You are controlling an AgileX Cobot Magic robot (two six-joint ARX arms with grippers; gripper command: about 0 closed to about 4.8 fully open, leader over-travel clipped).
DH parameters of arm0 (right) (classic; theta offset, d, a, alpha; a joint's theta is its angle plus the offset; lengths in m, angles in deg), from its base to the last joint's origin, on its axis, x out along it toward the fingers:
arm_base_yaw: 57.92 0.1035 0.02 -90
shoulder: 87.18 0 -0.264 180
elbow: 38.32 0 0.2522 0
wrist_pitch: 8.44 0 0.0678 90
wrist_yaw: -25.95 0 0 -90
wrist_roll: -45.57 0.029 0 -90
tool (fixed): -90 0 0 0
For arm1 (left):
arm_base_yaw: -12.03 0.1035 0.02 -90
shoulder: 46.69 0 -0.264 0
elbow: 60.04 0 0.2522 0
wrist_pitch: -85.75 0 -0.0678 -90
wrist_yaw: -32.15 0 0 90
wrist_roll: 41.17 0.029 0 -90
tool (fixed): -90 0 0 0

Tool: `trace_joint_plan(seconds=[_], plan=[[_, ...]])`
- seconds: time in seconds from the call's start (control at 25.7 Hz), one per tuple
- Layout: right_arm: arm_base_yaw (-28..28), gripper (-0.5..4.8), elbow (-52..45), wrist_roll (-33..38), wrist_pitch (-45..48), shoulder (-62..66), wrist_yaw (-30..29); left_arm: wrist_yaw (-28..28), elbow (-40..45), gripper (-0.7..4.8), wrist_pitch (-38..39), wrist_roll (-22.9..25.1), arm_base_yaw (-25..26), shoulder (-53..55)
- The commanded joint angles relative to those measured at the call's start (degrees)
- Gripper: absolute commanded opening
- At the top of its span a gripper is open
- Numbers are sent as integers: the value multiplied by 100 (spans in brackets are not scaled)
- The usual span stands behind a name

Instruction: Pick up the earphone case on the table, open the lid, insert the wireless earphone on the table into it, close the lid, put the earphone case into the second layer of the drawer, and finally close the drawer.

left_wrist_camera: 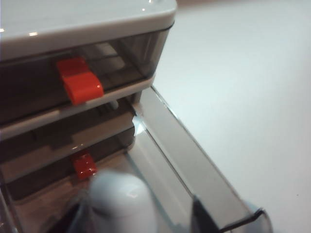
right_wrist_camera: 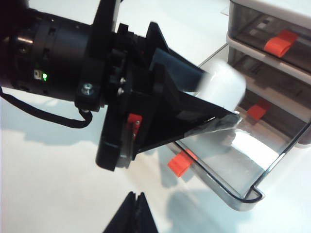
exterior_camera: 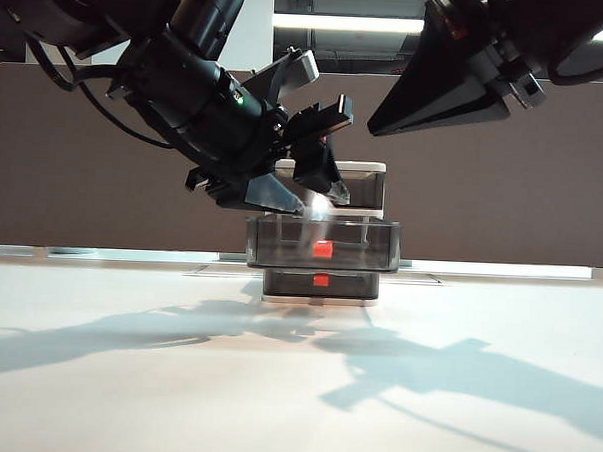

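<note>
Earphone case [right_wrist_camera: 221, 82]: white, blurred, between left claw [right_wrist_camera: 214, 104] fingers, just above pulled-out second layer of the drawer [right_wrist_camera: 252, 194]; whether gripped or already let go, cannot tell. Lid looks shut.

Judgement: part fingers fully, let case settle flat inside walls, lift straight up clear of rim, then push front closed.

Right claw [right_wrist_camera: 136, 216]: tips together, empty, raised above tabletop [exterior_camera: 124, 398] close to drawer [exterior_camera: 329, 167].

Right wrist view shows tray interior; exterior view shows only its front and red handle [exterior_camera: 322, 249]. Left wrist view shows case [left_wrist_camera: 121, 199] from above, upper drawers shut.
</note>
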Motion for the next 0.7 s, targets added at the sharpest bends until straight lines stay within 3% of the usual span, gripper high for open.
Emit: trace_joint_plan(seconds=[0.04,0.35,0.43,0.51,0.7], plan=[[0,-1,28,2,28,-26,4,-17,-17,239,-98,7,0,-22],[-9,-1,28,22,28,-26,22,-17,-168,234,81,44,2,-223],[-11,-1,28,50,28,-26,22,-17,-302,190,238,267,13,-352],[-11,0,28,48,31,-26,0,-17,-697,-3,435,761,120,-494],[-11,0,28,92,28,-24,2,-17,-1252,-6,459,922,455,-448]])
